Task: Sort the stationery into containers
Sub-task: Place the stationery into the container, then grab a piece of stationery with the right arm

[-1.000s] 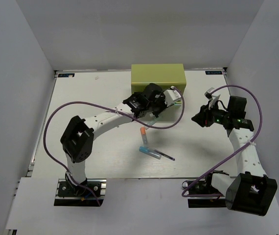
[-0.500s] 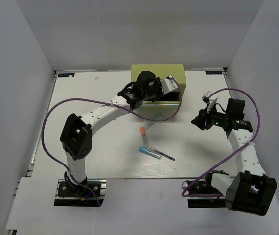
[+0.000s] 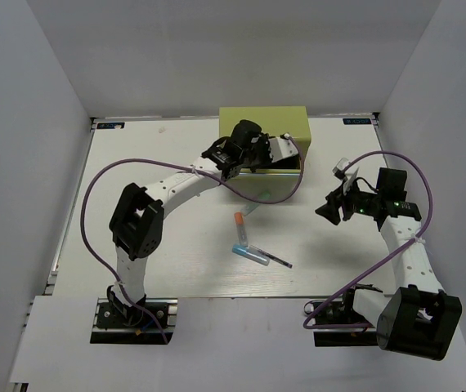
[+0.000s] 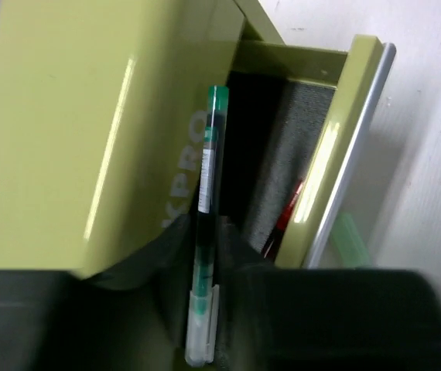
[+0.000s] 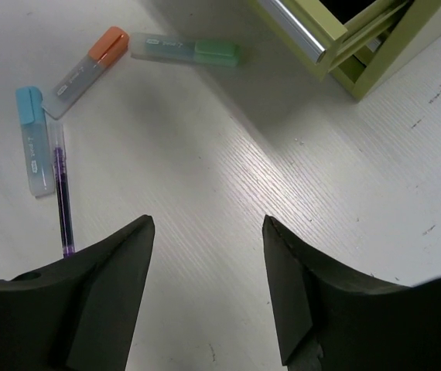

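The lime-green toolbox (image 3: 264, 125) stands at the far middle of the table, with a front drawer (image 4: 336, 154) pulled open. My left gripper (image 3: 259, 152) is over that drawer, shut on a thin green pen (image 4: 209, 154) with a clear cap; the left gripper (image 4: 206, 241) holds it alongside the drawer's opening. A red pen (image 4: 287, 219) lies in the drawer. On the table lie an orange-capped highlighter (image 5: 85, 71), a mint-green highlighter (image 5: 186, 49), a light-blue highlighter (image 5: 31, 139) and a thin dark pen (image 5: 63, 193). My right gripper (image 5: 209, 224) is open and empty above the table, to the right of them.
The orange-capped highlighter (image 3: 238, 224), light-blue highlighter (image 3: 247, 252) and dark pen (image 3: 277, 260) lie mid-table in front of the toolbox. The left arm's purple cable (image 3: 266, 198) loops over the table near them. White walls enclose the table on three sides.
My left gripper has swung back toward the toolbox, with the pen, to the open drawer. My right gripper has shifted slightly nearer and leftward, still open.
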{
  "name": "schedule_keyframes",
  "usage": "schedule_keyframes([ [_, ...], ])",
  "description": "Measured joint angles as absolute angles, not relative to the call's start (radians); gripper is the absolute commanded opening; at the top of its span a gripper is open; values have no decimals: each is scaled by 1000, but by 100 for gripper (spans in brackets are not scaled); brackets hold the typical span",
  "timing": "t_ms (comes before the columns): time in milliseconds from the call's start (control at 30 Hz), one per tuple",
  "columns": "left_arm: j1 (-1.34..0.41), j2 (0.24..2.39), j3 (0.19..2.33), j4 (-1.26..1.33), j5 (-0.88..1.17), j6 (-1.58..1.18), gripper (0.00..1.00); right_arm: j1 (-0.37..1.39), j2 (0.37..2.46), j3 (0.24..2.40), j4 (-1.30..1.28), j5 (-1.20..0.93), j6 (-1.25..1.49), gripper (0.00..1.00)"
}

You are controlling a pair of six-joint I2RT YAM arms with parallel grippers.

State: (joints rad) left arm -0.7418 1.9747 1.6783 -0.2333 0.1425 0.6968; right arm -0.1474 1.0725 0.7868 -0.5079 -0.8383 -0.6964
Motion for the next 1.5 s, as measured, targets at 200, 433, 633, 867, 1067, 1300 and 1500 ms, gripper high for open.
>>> schedule_keyframes([
  [200,-743,1975,1651,-231,128,692,50,-135,1074,787,-549,-888,-761,90],
  [433,-757,1959,1672,-232,84,625,80,-101,1102,787,-681,-964,-915,90],
  [633,-770,1854,1668,-255,36,414,94,-30,1132,787,-798,-1019,-1053,87],
  [867,-746,1461,1348,-242,15,-35,100,170,1177,754,-751,-962,-1011,54],
  [1067,-743,1278,996,-214,-53,-402,100,352,1185,690,-627,-785,-902,51],
  [1300,-743,1267,850,-316,-159,-701,100,504,1232,655,-504,-578,-776,55],
  [1500,-743,1251,850,-346,-220,-807,100,602,1274,645,-399,-445,-668,57],
])
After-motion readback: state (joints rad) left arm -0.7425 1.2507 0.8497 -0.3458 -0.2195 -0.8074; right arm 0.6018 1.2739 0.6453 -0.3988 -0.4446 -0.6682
